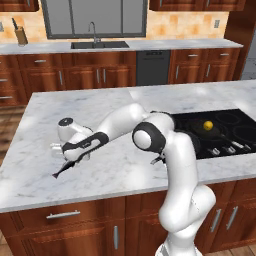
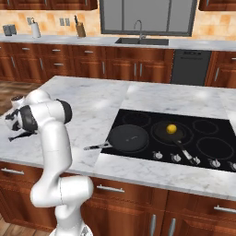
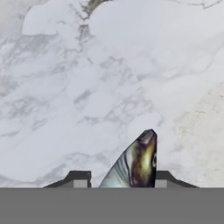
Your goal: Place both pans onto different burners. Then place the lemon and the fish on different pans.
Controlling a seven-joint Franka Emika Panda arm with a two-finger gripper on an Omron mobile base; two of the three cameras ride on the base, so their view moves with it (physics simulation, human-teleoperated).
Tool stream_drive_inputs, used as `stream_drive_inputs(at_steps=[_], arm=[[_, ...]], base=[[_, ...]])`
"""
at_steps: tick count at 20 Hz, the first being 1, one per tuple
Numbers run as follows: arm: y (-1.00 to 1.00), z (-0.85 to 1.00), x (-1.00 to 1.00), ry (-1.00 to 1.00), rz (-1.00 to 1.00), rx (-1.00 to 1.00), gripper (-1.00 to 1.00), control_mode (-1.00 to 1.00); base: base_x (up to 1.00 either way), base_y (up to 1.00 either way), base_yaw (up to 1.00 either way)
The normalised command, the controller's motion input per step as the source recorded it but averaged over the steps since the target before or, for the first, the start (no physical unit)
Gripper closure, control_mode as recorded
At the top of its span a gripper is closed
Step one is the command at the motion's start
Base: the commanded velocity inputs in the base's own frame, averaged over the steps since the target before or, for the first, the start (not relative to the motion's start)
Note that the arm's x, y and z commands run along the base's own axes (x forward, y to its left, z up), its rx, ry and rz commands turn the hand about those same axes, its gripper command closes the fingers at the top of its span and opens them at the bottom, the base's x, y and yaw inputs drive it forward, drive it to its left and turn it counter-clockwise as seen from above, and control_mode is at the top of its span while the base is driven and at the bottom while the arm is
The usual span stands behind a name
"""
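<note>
Reaching far out over the marble counter (image 1: pixel 115 172), the arm holds its gripper (image 1: pixel 67 161) low at about 9 o'clock from the cooktop (image 2: pixel 221 138). The fingers (image 3: pixel 81 178) are closed on the fish (image 3: pixel 138 164), which in the hand view juts up between the two tips against pale marble. In the left base view the fish (image 1: pixel 61 171) hangs tail-down from the gripper, slanting toward 7 o'clock, just above the counter; whether it touches the surface cannot be told. In the right base view the gripper (image 2: pixel 19 132) sits at the far left edge, half hidden behind the arm's elbow, with the dark fish (image 2: pixel 18 136) poking out below it.

Both pans are on the cooktop. The near pan (image 2: pixel 128 138) lies on the burner at the front left, empty, its handle pointing toward 8 o'clock past the cooktop's edge, over the marble. The second pan (image 2: pixel 171 131) sits just beside it at 2 o'clock on another burner, its handle toward 5 o'clock near the knobs (image 2: pixel 176 157). The lemon (image 2: pixel 171 128) rests in the middle of this second pan; in the left base view the lemon (image 1: pixel 208 124) shows beyond the arm's shoulder. Fish and pans are well apart.
</note>
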Motion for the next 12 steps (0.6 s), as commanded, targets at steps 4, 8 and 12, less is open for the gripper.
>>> stream_drive_inputs(at_steps=[4,8,12], arm=[[-0.25,0.62,0.00,-0.11,-0.10,0.12,1.00,-1.00],[-0.53,0.44,0.00,-0.08,-0.14,0.02,1.00,-1.00],[-0.70,0.34,-0.07,-0.08,-0.09,0.00,1.00,-1.00]], base=[[0.00,0.00,0.00],[0.00,0.00,0.00],[0.00,0.00,0.00]])
